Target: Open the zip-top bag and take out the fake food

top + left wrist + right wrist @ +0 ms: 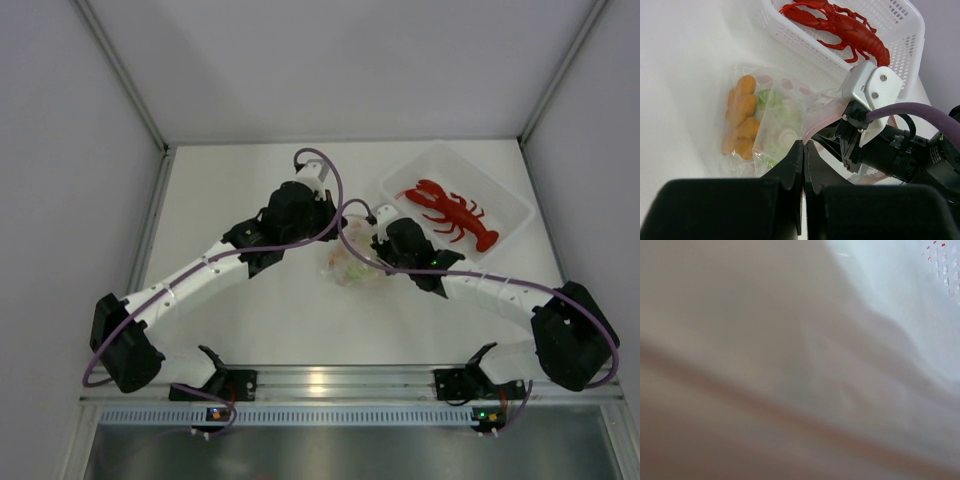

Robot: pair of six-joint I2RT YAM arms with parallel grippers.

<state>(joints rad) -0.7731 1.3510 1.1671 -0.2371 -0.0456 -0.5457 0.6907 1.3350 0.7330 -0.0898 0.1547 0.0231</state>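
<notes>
The zip-top bag (350, 266) lies crumpled at mid-table between both arms. Through its clear plastic (775, 107) I see fake food: an orange ridged piece (741, 120) and a white-and-green leafy piece (779, 127). My left gripper (804, 142) is shut on the bag's pink zip edge, pinched between the fingertips. My right gripper (828, 134) presses in at the same pink edge from the other side, shut on it. Blurred bag plastic (790, 365) fills the right wrist view and hides its fingers. The red lobster (450, 213) lies outside the bag in the basket.
A white perforated basket (512, 205) holding the lobster stands at the back right, just beyond the bag; its mesh wall (910, 45) is close behind the right wrist. White enclosure walls surround the table. A purple cable (335, 195) loops over both wrists.
</notes>
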